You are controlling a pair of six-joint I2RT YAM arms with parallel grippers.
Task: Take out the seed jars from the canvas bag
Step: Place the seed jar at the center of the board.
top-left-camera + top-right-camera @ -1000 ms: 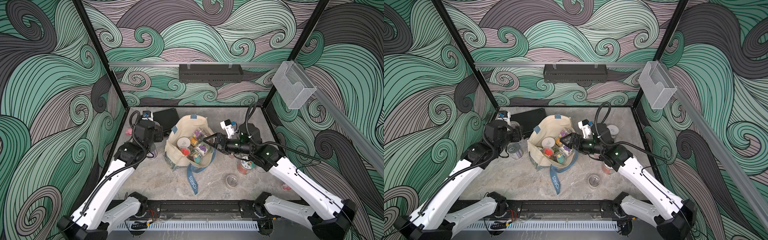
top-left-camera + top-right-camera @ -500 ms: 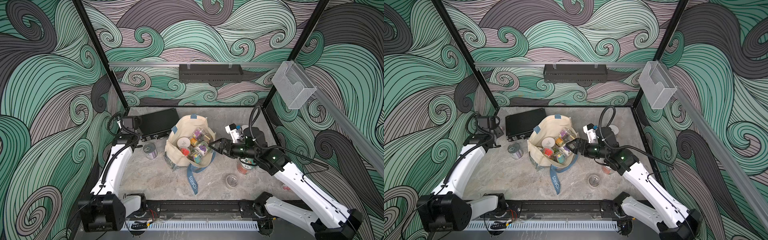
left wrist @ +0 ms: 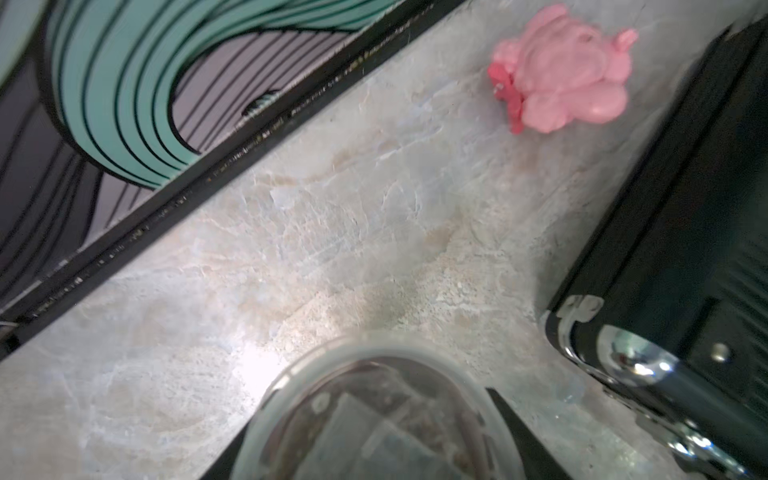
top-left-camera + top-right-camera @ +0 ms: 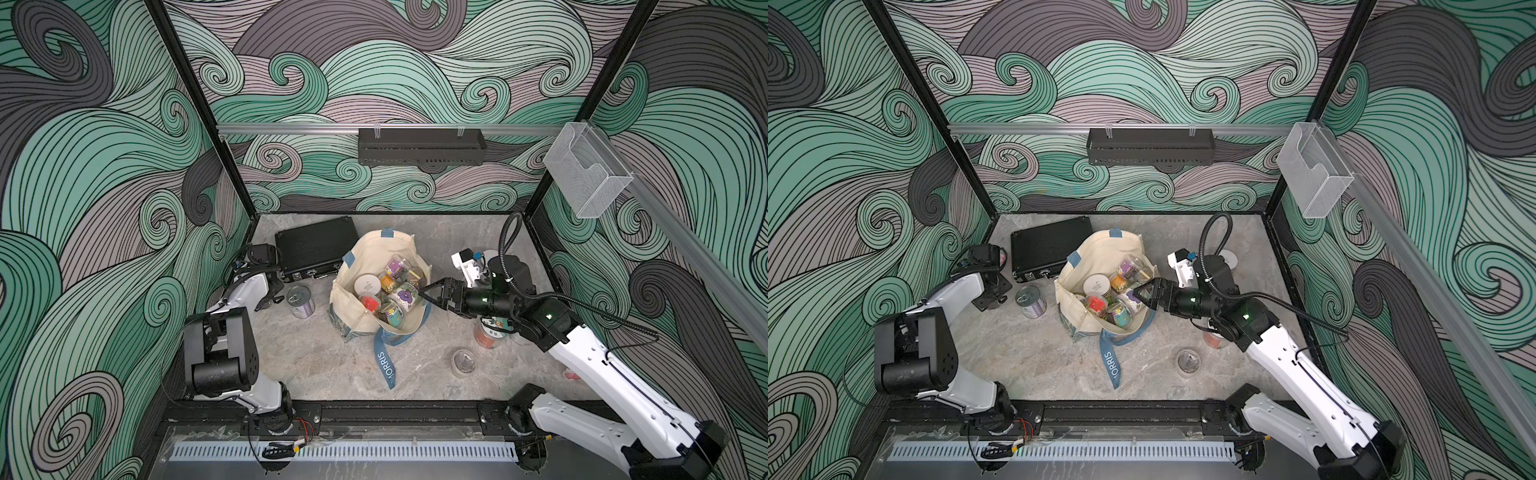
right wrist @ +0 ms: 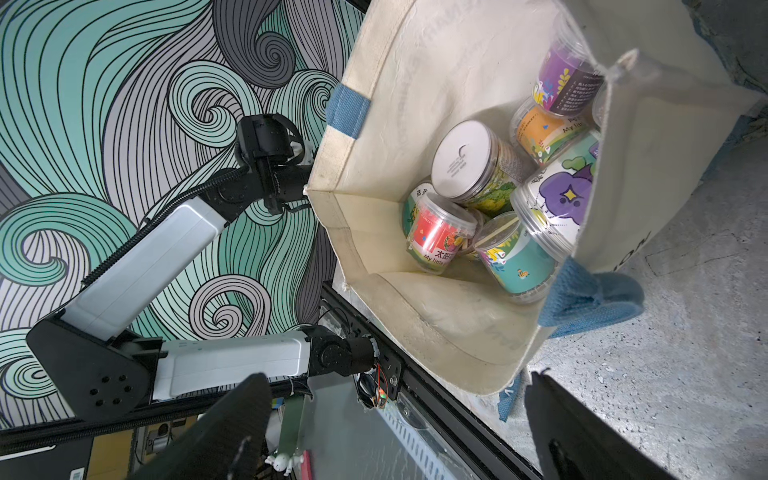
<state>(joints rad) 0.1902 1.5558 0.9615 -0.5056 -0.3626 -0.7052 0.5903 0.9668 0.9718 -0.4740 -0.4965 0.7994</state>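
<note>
The right arm (image 4: 582, 345) is extended high over the table (image 4: 324, 357) toward its centre. The right gripper (image 4: 429, 296) is levelled at the right rim of the canvas bag (image 4: 374, 249). Its jaws are spread wide and nothing is held between them.

The left arm (image 4: 245, 299) is folded back on itself at the left side, with the left gripper (image 4: 269, 297) just beside the black case (image 4: 316, 245). In the left wrist view a blurred round jar top (image 3: 374, 419) is seen between the dark fingers (image 3: 523, 440); whether it is clamped cannot be determined. A pink toy (image 3: 561, 70) is noted beyond it.

The bag is stood open at mid-table. Seed jars are piled inside it: a white-lidded jar (image 5: 461, 156), a purple-sticker jar (image 5: 557, 195), and others labelled red, teal and orange. The purple-sticker jar lies nearest the right gripper, just inside the rim.

Outside the bag, a silver-lidded jar (image 4: 300, 299) is stood upright between the left gripper and the bag. A small clear-lidded jar (image 4: 463, 361) is set near the right arm.
</note>
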